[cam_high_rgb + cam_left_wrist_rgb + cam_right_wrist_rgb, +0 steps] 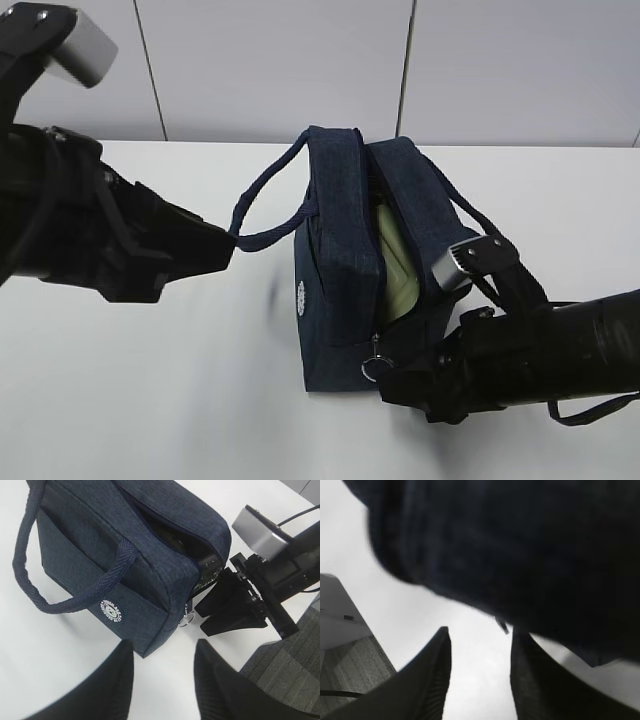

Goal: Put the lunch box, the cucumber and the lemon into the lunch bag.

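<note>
Lunch bag (345, 270) stands mid-counter (150, 400), top unzipped, sage lunch box (398, 268) inside. Soft fabric, probably sags; best held by the loop handle (262, 215) at 9 o'clock. Left gripper (162, 672) and right gripper (480, 670) jaws parted, empty.

White table (150, 400), pale panelled wall (270, 60) behind, grey carpet floor (285, 675).

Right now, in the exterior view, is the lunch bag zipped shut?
No. The lunch bag gapes open along its top, and the sage-green lid of the lunch box shows inside the opening.
</note>
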Robot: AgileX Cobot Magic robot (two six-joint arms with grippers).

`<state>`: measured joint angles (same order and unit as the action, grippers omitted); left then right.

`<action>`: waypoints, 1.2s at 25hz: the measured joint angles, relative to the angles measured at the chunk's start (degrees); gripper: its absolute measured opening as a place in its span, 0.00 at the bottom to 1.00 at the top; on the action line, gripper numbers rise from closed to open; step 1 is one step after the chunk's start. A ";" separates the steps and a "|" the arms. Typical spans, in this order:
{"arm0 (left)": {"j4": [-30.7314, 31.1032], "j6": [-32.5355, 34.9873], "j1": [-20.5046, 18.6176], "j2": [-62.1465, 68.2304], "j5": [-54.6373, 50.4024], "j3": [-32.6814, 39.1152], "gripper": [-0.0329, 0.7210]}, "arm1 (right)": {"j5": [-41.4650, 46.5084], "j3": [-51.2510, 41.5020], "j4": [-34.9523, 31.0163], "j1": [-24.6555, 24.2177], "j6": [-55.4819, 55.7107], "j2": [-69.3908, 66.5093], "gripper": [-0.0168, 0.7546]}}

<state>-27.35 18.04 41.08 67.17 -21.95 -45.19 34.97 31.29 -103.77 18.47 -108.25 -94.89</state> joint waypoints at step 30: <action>1.16 0.00 0.00 0.00 -0.87 0.00 0.40 | 3.86 5.80 -0.04 0.00 -0.84 -8.21 0.04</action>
<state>-26.19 18.04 41.08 67.17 -22.82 -45.19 38.83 37.09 -103.81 18.47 -109.08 -103.10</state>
